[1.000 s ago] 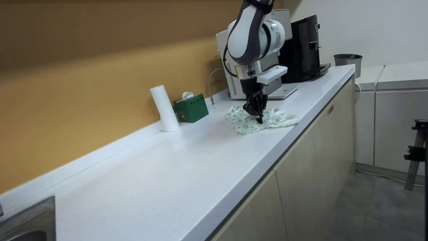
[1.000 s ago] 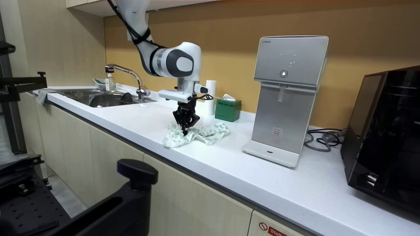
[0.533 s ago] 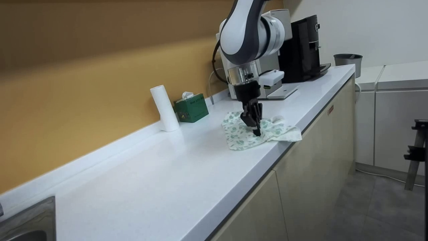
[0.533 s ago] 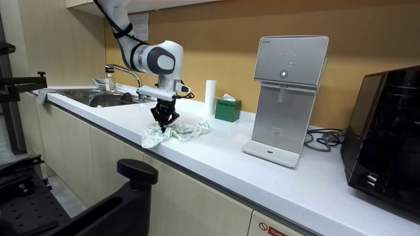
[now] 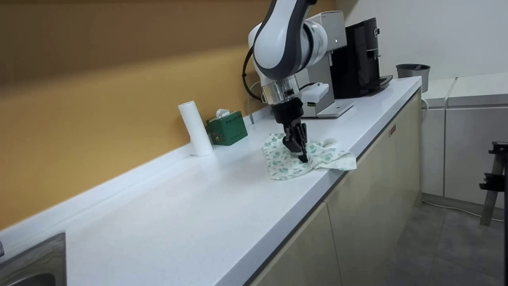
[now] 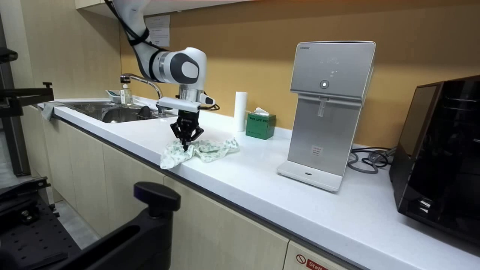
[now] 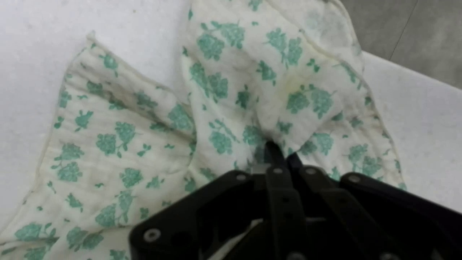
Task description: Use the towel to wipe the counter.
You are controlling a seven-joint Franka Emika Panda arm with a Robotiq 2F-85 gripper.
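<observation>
The end effector [image 7: 284, 154] has its jaws pressed close together, pinching a fold of the towel [image 7: 216, 115], which lies spread under and around it on the desk [image 5: 170, 222]. Only the wrist view lets one see this fold closely, and also a yellowish spot on the towel near it. The same view has the floor [image 7: 415, 39] beyond the front edge of the desk; in both exterior views a corner of the towel, at the front side of the end effector, comes over this edge. In an exterior view the water dispenser [image 6: 330, 112] shows its whole front; in an exterior view the arm [image 5: 274, 43] hides a part of it. From the end effector toward the wall [image 5: 119, 103], apart from the towel, are the white roll [image 6: 240, 112] and the green tissue box [image 6: 260, 126]. A long stretch of desk extends from the end effector to the sink [image 5: 47, 256].
</observation>
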